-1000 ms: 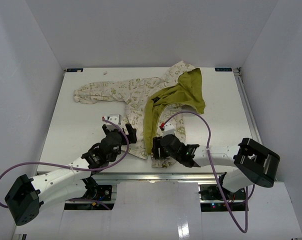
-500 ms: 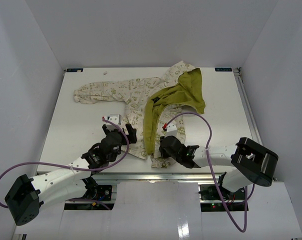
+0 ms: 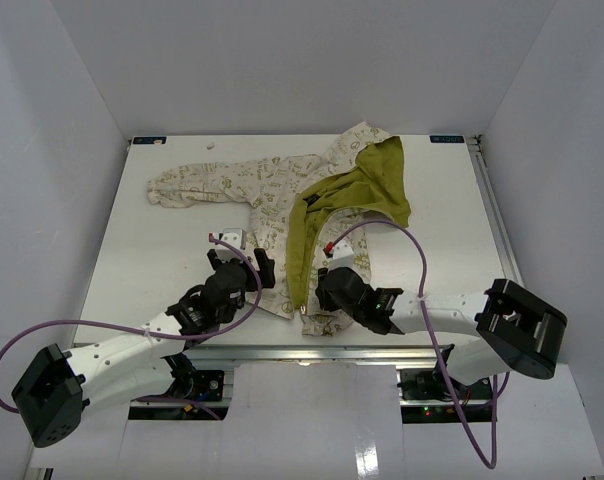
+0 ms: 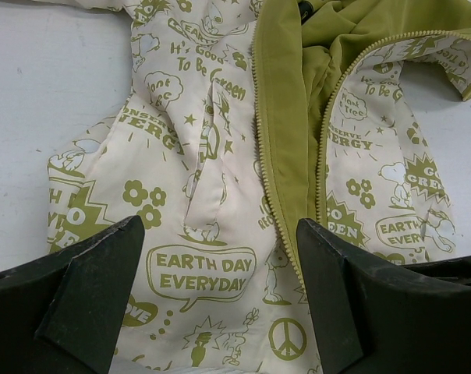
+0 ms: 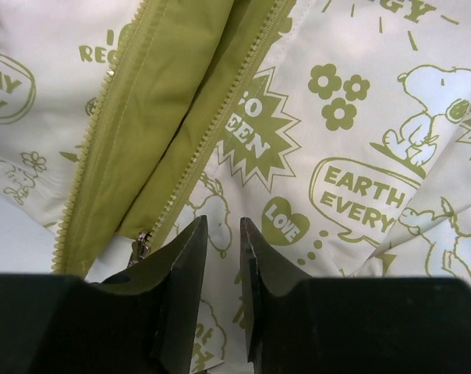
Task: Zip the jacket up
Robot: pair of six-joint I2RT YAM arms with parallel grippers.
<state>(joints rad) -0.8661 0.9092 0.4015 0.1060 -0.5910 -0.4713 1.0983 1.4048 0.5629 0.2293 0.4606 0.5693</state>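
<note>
We see cream hooded fabric jacket (image 3: 272, 190) with green print and olive lining, lying unzipped mid white table (image 3: 162, 260), metal zipper slider (image 5: 143, 240) down at hem. We note left gripper (image 4: 220, 226) spread wide over front panel, right gripper (image 5: 224, 222) nearly closed just beside slider, gripping nothing visible.

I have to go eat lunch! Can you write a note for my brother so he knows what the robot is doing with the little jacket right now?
Left gripper: wide open, empty, over the jacket's cream front panel.
Right gripper: nearly shut, nothing held, near the hem beside the zipper slider.
Jacket: flat on the table, front open, olive lining showing.
Done: nothing zipped; the two rows of teeth lie apart.
Left to do: catch the slider, hold the hem, pull the zipper up to the collar.
</note>
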